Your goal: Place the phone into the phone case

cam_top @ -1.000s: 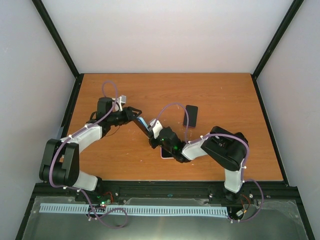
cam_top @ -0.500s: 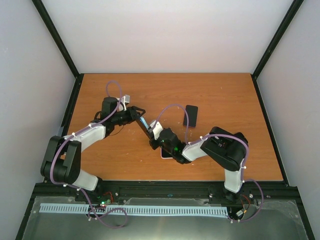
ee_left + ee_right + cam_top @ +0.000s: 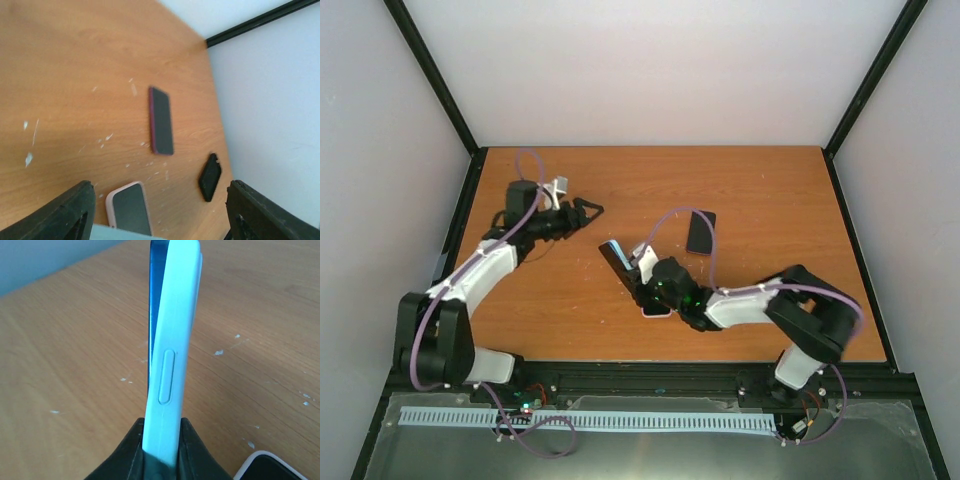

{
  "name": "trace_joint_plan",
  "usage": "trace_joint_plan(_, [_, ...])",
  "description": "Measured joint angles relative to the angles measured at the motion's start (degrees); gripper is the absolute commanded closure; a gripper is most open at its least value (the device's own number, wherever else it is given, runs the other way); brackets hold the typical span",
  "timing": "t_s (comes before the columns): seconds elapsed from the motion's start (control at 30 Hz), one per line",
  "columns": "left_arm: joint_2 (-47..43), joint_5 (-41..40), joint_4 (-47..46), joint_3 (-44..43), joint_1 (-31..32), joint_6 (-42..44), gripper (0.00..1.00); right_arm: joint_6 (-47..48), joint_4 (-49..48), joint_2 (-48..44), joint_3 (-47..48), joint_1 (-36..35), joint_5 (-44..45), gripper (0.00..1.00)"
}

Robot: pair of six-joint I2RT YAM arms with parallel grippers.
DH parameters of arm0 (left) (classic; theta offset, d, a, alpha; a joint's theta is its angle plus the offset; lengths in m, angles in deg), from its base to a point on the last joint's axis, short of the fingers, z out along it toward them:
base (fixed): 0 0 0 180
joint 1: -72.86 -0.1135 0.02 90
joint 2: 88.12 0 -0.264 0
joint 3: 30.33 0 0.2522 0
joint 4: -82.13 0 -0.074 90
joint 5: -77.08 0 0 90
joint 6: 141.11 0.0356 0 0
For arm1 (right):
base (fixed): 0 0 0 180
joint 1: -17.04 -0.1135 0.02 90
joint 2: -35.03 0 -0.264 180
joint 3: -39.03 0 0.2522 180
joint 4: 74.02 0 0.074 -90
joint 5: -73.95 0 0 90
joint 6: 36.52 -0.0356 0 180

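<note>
A: What lies nearest?

B: A pink-rimmed rectangular phone with a dark face lies flat on the orange-brown wooden table, close to the middle of the near edge. The right arm partly covers it in the top view.

A: And the right gripper?

B: The right gripper is just beyond the pink-rimmed phone. It is clamped on the lower end of a pale blue-white plastic phone case. The case is held up off the wood and tilted, with its free end pointing far-left.

A: Where is the phone itself?

B: In the right wrist view a thin dark blue phone stands out at an angle from the case's left face. Both are seen edge-on, with a raised side button on the case rim. The phone is not fully seated inside.

A: Farther out?

B: A flat black rectangular phone lies right of centre, apart from the held case.

A: The left gripper?

B: The left gripper hovers left of centre on the far half, well apart from the case. Its fingers are spread wide with nothing between them.
</note>
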Motion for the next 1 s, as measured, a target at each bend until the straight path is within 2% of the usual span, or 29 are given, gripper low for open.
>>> trace_joint_plan(0.17, [-7.7,7.5,2.3,-4.2,-5.3,2.3,0.14,-4.9,8.9,-14.9,-2.5,0.0,-4.8,0.91])
trace_joint_plan(0.27, [-11.9,13.0,2.4,-4.8,-5.8,3.3,0.07,-8.3,13.3,-23.9,-2.6,0.4,-8.5,0.9])
trace_joint_plan(0.37, [-15.8,19.2,0.4,-3.6,-5.7,2.7,0.07,-11.6,16.6,-31.8,-2.6,1.4,-12.5,0.89])
trace_joint_plan(0.5, [-20.8,27.1,-6.6,0.9,-5.7,-1.8,0.07,-17.4,17.5,-39.4,-2.7,4.5,-19.2,0.87])
trace_joint_plan(0.73, [-25.1,33.8,-20.7,8.4,-4.1,-12.6,0.1,-28.5,10.6,-41.3,-2.6,5.9,-28.5,0.87])
trace_joint_plan(0.8, [-25.3,34.1,-23.4,9.0,-3.0,-14.8,0.17,-31.6,7.4,-40.9,-2.6,5.9,-30.5,0.87])
trace_joint_plan(1.0, [-25.3,34.0,-34.6,12.2,-1.0,-23.4,0.29,-36.4,1.6,-38.9,-2.3,5.9,-33.7,0.86])
